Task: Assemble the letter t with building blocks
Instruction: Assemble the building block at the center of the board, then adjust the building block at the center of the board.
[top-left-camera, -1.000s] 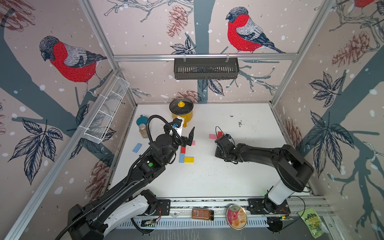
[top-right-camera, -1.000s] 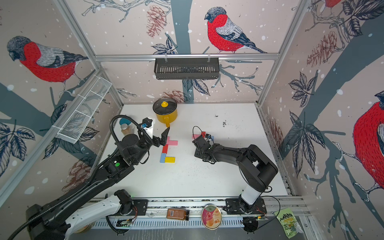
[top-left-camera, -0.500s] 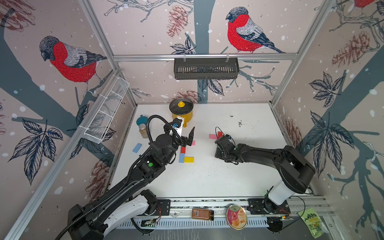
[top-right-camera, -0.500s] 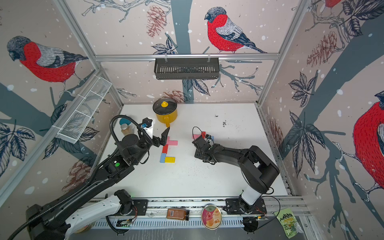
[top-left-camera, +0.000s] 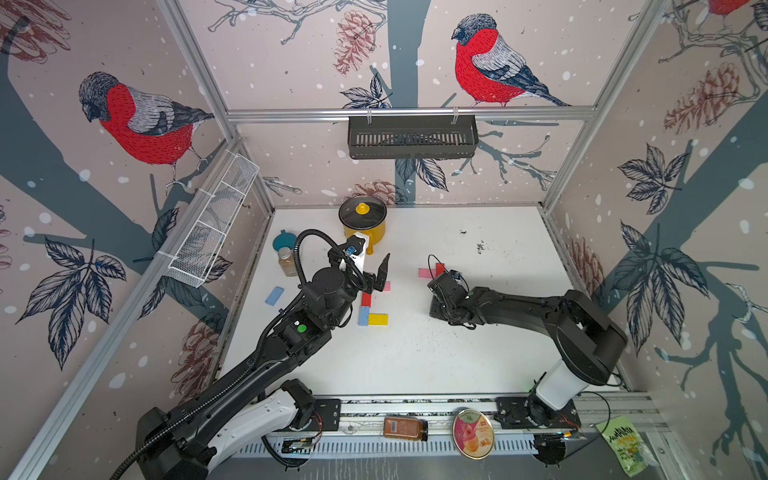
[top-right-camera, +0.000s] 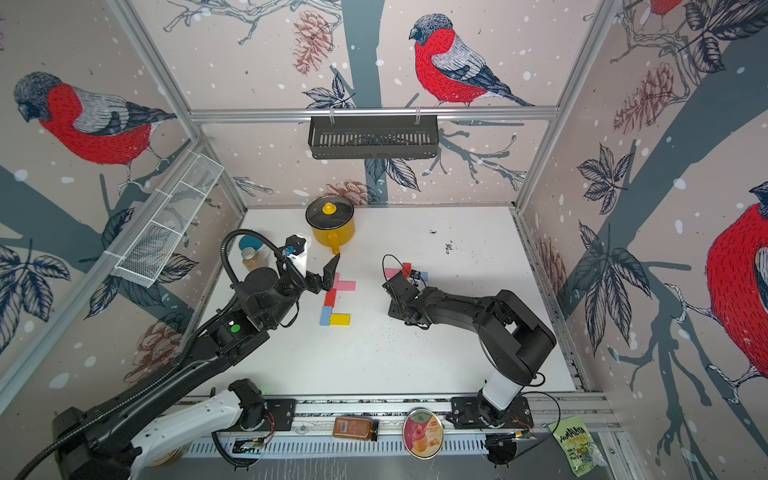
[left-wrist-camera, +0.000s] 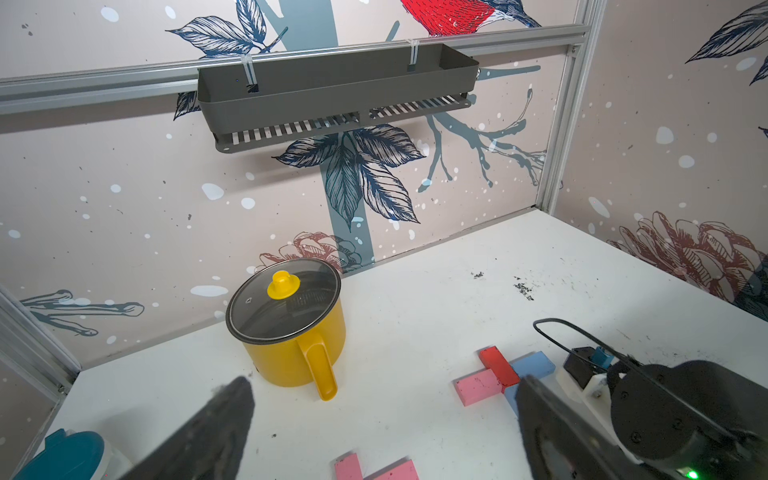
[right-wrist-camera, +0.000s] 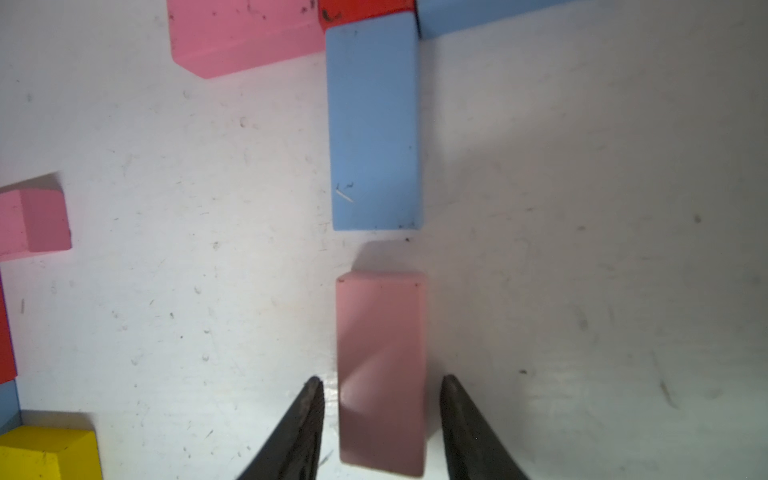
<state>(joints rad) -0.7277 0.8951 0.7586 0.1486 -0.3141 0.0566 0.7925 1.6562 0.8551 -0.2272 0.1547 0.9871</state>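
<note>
Yellow lidded pot (top-left-camera: 363, 224), black shelf (top-left-camera: 411, 137), wire basket (top-left-camera: 212, 226)

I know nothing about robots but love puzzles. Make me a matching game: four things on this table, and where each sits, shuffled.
1. yellow pot
2. yellow block
3. lone blue block
4. dull pink block

A. between the fingers of the right gripper
B. alone, far from every other block
C. farthest back of all
D. touching a light blue block

Pairs: 1-C, 2-D, 3-B, 4-A.

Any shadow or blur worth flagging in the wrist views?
Right wrist view: the pink block, between the tips of the right gripper, lies in its shadow and looks dull; the tips are soft. Left wrist view: the fingers of the left gripper are blurred.
</note>
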